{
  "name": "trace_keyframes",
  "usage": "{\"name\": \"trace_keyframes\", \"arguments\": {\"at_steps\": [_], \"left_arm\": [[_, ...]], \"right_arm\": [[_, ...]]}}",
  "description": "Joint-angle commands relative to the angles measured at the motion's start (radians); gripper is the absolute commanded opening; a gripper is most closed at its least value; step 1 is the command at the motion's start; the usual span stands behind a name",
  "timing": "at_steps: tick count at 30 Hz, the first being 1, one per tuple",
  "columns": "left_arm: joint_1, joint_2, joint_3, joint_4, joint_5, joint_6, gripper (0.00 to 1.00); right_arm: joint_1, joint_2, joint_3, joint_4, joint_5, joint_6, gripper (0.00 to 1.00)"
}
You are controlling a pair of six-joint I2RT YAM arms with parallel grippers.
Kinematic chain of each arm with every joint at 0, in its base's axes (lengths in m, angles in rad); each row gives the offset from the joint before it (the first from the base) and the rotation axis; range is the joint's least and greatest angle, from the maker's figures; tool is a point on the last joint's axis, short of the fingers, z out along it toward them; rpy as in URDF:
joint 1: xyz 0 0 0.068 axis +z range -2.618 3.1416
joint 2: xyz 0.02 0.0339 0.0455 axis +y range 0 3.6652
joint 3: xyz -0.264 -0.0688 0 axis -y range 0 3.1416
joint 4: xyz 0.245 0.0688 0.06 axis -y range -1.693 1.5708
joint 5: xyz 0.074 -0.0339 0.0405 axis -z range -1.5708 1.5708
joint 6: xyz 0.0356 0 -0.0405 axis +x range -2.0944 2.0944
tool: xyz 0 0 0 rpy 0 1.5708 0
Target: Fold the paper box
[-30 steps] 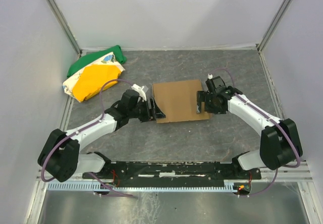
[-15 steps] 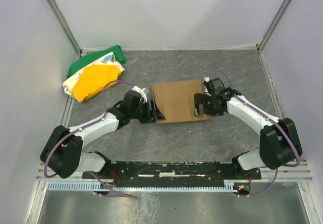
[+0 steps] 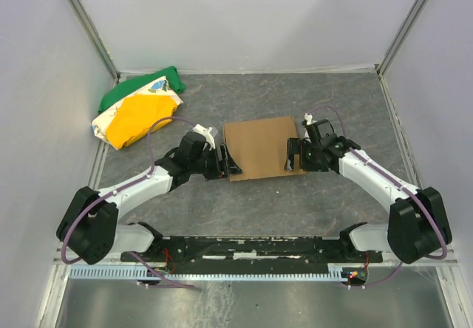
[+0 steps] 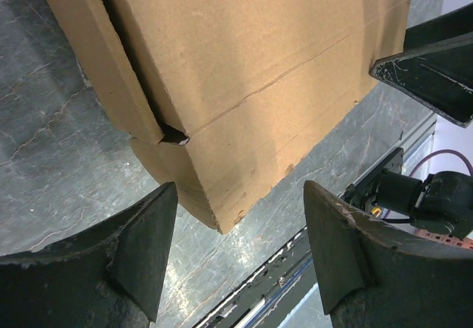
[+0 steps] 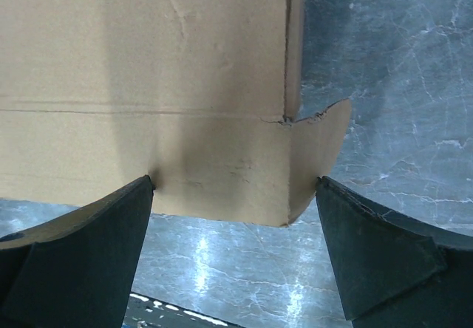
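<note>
Right arm swung outward, both jaws apart astride paper box corners, underside hidden

Right gripper: since a second ago it has crept slightly further in over the right edge of the paper box.

Right arm's elbow: swung outward, further from the box's right side and lower in the top view.

Left arm's elbow: edged toward the box at the half-second mark, now back out.

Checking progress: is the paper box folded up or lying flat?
Partly folded: the paper box lies low on the table, side walls standing.
</note>
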Motion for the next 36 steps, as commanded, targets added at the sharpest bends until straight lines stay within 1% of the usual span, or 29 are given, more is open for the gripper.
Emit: {"name": "trace_keyframes", "arguments": {"at_steps": [1, 3, 7, 11, 17, 21, 24, 32, 36], "left_arm": [[-0.004, -0.020, 0.001, 0.077, 0.033, 0.030, 0.76], [-0.003, -0.012, -0.006, 0.108, 0.051, 0.022, 0.76], [-0.004, 0.004, -0.010, 0.137, 0.076, 0.007, 0.76], [-0.005, 0.001, -0.005, 0.140, 0.082, 0.002, 0.76], [-0.006, -0.001, 0.020, 0.113, 0.096, 0.008, 0.76], [-0.006, 0.000, 0.035, 0.092, 0.091, 0.017, 0.76], [-0.006, 0.009, 0.036, 0.081, 0.082, 0.027, 0.76], [-0.006, 0.042, 0.039, 0.052, 0.056, 0.060, 0.75], [-0.006, 0.067, 0.037, 0.043, 0.035, 0.079, 0.75]], "right_arm": [[-0.010, -0.021, -0.010, 0.089, -0.091, 0.016, 0.99], [-0.013, -0.015, -0.014, 0.113, -0.136, 0.015, 1.00], [-0.013, -0.026, -0.001, 0.103, -0.204, 0.023, 1.00], [-0.014, -0.075, 0.020, 0.068, -0.224, 0.038, 1.00], [-0.015, -0.128, 0.069, -0.033, -0.234, 0.047, 1.00], [-0.014, -0.141, 0.083, -0.070, -0.204, 0.036, 1.00], [-0.014, -0.114, 0.073, -0.072, -0.182, 0.012, 1.00], [-0.014, -0.049, 0.002, 0.011, -0.136, 0.003, 1.00], [-0.013, -0.029, -0.022, 0.035, -0.106, -0.002, 0.94]]}}
